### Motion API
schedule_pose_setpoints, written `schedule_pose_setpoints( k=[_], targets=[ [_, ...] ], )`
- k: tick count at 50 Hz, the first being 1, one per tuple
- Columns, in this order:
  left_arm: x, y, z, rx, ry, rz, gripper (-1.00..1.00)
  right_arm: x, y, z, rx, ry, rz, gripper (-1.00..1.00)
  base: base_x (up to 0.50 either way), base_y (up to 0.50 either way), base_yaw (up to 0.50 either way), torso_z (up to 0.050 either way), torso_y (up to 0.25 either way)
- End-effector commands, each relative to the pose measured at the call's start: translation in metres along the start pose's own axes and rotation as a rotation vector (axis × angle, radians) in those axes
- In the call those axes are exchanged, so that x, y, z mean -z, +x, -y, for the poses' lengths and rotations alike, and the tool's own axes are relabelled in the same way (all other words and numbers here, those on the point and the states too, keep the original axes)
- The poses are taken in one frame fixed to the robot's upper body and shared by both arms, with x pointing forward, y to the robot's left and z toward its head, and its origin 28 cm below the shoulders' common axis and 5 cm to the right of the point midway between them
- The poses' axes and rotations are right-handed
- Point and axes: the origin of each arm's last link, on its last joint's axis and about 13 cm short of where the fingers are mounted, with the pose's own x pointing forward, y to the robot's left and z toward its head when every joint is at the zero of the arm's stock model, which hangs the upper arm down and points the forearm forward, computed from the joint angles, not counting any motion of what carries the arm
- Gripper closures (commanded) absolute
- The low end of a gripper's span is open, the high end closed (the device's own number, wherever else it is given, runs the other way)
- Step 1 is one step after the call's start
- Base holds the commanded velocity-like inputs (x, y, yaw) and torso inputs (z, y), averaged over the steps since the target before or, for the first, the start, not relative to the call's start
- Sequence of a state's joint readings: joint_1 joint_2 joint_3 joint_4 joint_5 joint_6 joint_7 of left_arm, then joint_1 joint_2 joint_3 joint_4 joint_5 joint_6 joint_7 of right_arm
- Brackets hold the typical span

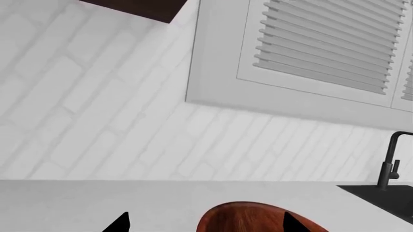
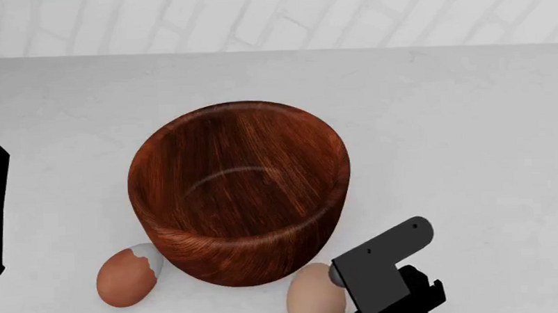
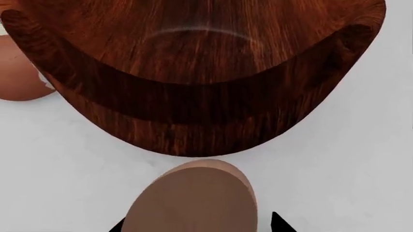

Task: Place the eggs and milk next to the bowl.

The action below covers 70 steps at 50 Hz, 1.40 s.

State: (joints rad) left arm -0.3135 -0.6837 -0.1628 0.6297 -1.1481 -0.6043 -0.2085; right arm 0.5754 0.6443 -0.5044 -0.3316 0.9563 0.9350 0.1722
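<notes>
The big reddish-brown wooden bowl (image 2: 238, 193) stands on the white counter (image 2: 464, 143). A reddish-brown egg (image 2: 125, 277) with a pale patch lies against its front left; part of it shows as the egg (image 3: 16, 72) in the right wrist view. A tan egg (image 2: 316, 294) lies just in front of the bowl (image 3: 193, 72). My right gripper (image 3: 198, 223) is open, and the tan egg (image 3: 193, 198) sits between its fingers with a small gap on one side. My left gripper (image 1: 208, 224) is open and holds nothing, with the bowl's rim (image 1: 252, 217) just beyond it. The milk is out of view.
A black sink (image 1: 387, 198) with a black faucet (image 1: 393, 159) is set into the counter beyond the bowl in the left wrist view. A white brick wall (image 2: 255, 18) backs the counter, with a slatted-door cabinet (image 1: 322, 43) above. My right wrist bracket (image 2: 385, 264) sits right of the tan egg.
</notes>
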Motion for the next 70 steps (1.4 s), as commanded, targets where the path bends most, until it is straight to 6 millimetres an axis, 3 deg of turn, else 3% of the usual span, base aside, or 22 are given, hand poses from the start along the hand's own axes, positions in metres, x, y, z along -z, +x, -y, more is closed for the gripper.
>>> schedule_pose_setpoints(
  k=[1, 26, 45, 61, 70],
  targets=[
    [-0.002, -0.002, 0.000, -0.003, 0.002, 0.005, -1.00, -0.007, -0.005, -0.001, -0.002, -0.008, 0.013, -1.00, 0.00, 0.00, 0.00, 0.000, 0.000],
    [-0.005, 0.003, 0.000, 0.002, 0.003, 0.021, -1.00, -0.036, -0.036, -0.006, 0.023, -0.020, 0.118, -1.00, 0.00, 0.00, 0.00, 0.000, 0.000],
    [-0.010, 0.003, 0.002, -0.013, 0.019, 0.034, -1.00, -0.041, -0.057, -0.009, 0.043, -0.008, 0.195, -1.00, 0.00, 0.00, 0.00, 0.000, 0.000],
    [-0.008, 0.002, 0.002, -0.090, 0.036, 0.046, -1.00, -0.053, -0.080, -0.007, 0.132, 0.028, 0.343, -1.00, 0.00, 0.00, 0.00, 0.000, 0.000],
    [-0.013, -0.003, 0.007, -0.136, 0.059, 0.054, -1.00, -0.073, -0.086, -0.003, 0.214, 0.071, 0.472, -1.00, 0.00, 0.00, 0.00, 0.000, 0.000]
  ],
)
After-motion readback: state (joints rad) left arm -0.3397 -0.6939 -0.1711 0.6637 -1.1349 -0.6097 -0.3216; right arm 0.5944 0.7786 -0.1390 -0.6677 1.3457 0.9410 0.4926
